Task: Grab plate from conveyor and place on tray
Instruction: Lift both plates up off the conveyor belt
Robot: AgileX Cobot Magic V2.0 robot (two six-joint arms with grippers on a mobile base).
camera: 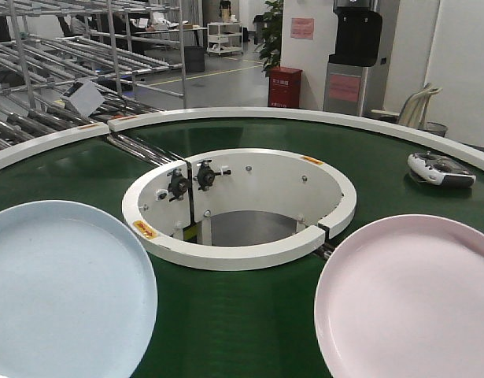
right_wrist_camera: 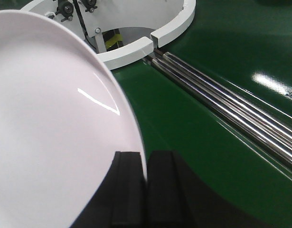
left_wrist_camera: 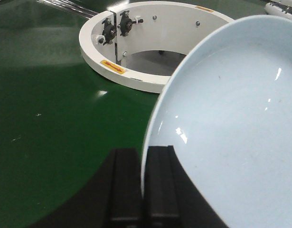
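1. the left gripper [left_wrist_camera: 142,156] sits at the bottom of the left wrist view. its two black fingers [left_wrist_camera: 125,185] pinch the rim of a pale blue plate [left_wrist_camera: 231,123], one finger on each side of the edge.
2. in the front view that plate is low on the left, over the conveyor [camera: 249,315] and just beside the white ring [camera: 234,256] round the central opening.
3. the right gripper [right_wrist_camera: 146,159] holds the same pose at the bottom of the right wrist view, with its black fingers [right_wrist_camera: 161,190] clamped on the rim of a pink plate [right_wrist_camera: 51,118].
4. the pink plate is low on the right in the front view, over the green belt and just beside the white ring, well apart from the blue one.
5. both plates look tilted up from the belt, but their undersides are hidden, so i cannot tell whether either touches it.
6. steel rollers [right_wrist_camera: 221,104] cross a seam in the belt, starting at a gap in the white ring, to the right of the pink plate in the right wrist view.
7. a white and grey handheld controller [camera: 440,168] lies on the far right of the belt, behind the pink plate.
8. beyond the conveyor stand metal racks [camera: 60,55] on the left and a red box [camera: 284,87] on the floor.
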